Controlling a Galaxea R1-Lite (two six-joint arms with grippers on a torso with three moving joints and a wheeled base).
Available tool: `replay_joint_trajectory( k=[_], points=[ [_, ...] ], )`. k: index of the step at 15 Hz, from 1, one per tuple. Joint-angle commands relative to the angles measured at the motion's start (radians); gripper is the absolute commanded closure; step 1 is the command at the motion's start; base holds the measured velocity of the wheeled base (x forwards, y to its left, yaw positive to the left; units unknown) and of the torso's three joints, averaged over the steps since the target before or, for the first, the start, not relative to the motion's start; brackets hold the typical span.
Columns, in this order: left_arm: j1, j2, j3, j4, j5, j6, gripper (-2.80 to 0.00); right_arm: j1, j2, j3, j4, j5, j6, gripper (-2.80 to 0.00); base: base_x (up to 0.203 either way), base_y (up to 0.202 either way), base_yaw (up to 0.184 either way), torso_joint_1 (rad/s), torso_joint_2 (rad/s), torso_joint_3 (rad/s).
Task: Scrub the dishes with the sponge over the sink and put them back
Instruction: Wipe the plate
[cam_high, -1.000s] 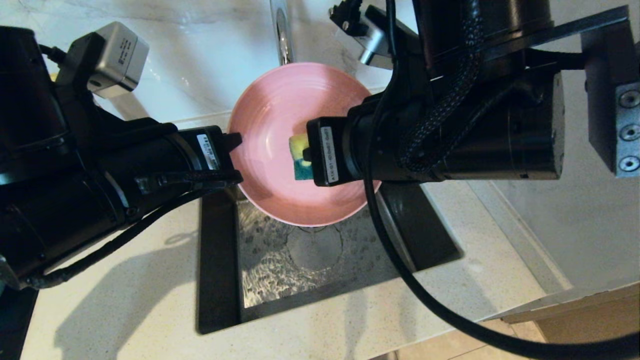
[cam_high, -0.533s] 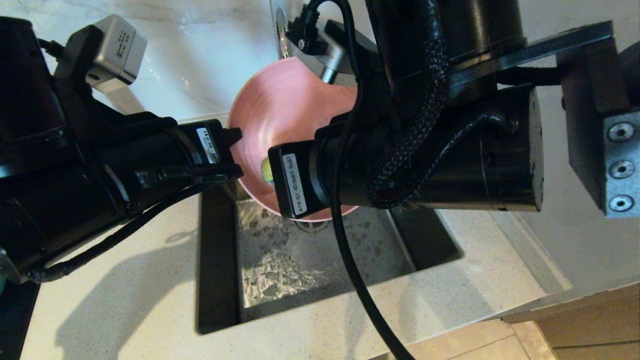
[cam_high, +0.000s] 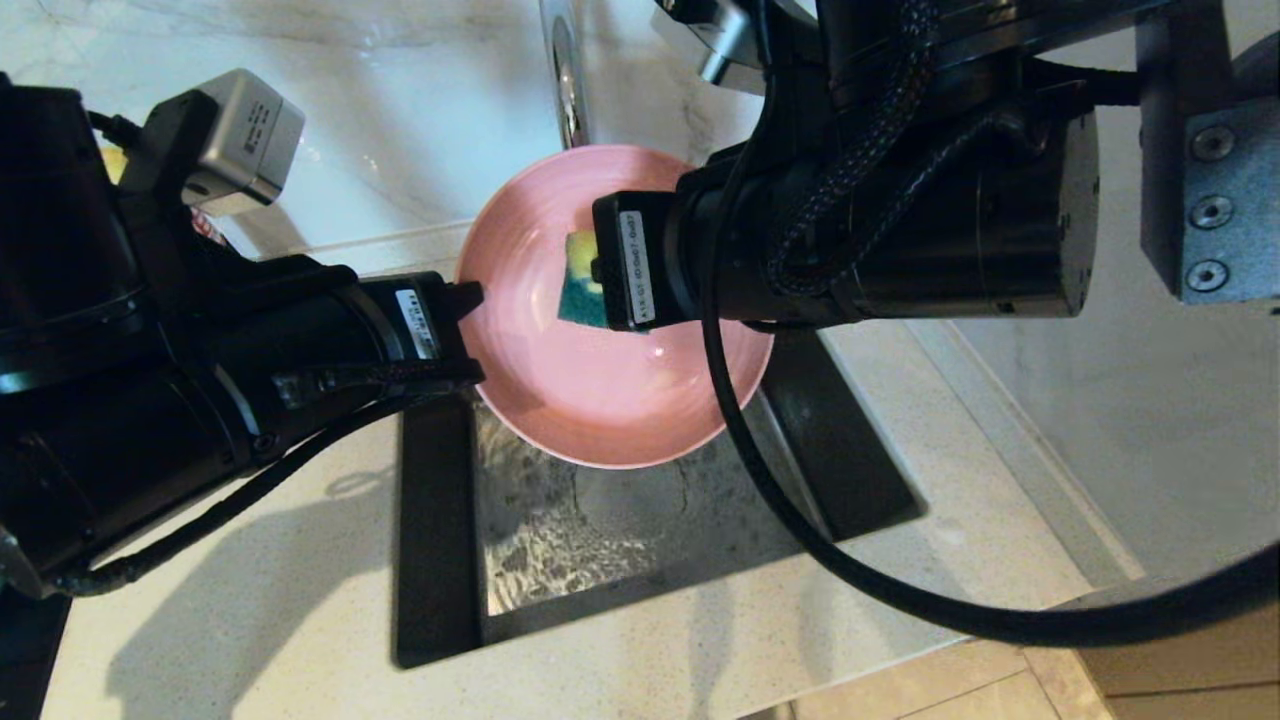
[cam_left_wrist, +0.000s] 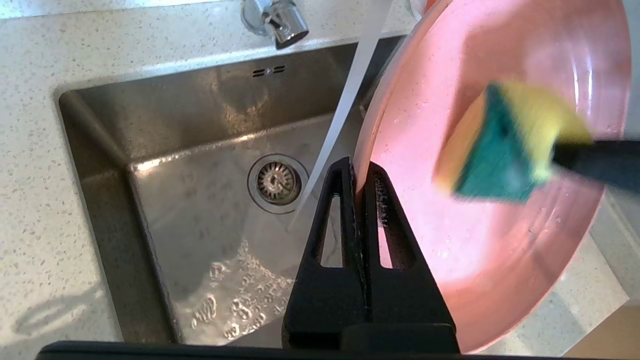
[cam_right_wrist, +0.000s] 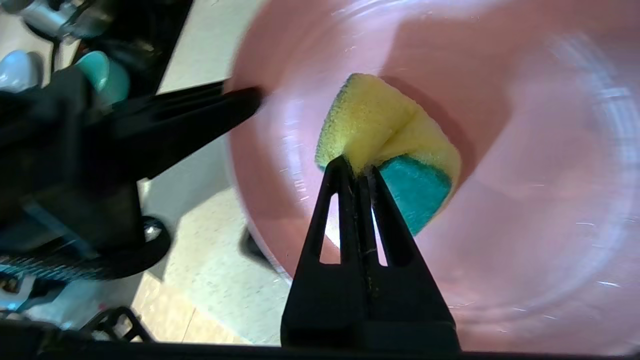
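The left gripper (cam_left_wrist: 361, 172) is pinching the pink plate (cam_high: 600, 390) by its rim, holding it tilted above the sink (cam_high: 600, 540). Water is running from the faucet (cam_left_wrist: 274, 19) into the sink beside the plate. The right gripper (cam_right_wrist: 361, 167) is squeezing the sponge (cam_right_wrist: 387, 145), pressing it against the plate's inner face.

One pink plate (cam_high: 600, 390), one sponge (cam_high: 578, 285), one sink (cam_left_wrist: 165, 210), one faucet (cam_left_wrist: 274, 17) and two grippers are counted.
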Motion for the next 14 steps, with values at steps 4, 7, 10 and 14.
replay_joint_trajectory(
  k=[4,7,10,14],
  points=[
    [0.01,-0.035,0.008,-0.003,0.003,-0.002,0.0,-0.067,-0.056,0.032,0.015,0.0,0.006,0.0,0.0,0.0,0.0,0.0,0.0,0.0],
    [0.016,-0.024,-0.015,-0.004,0.003,-0.005,0.0,-0.067,-0.108,0.138,0.011,0.001,0.007,0.0,0.0,0.0,0.0,0.0,0.0,0.0],
    [0.016,-0.012,-0.046,-0.003,0.003,-0.012,0.0,-0.034,-0.133,0.238,0.003,0.007,0.011,0.0,0.0,0.0,0.0,0.0,0.0,0.0],
    [0.014,-0.008,-0.021,-0.002,0.003,-0.04,0.0,0.036,-0.085,0.231,0.001,0.006,0.014,0.0,0.0,0.0,0.0,0.0,0.0,0.0]
  ],
)
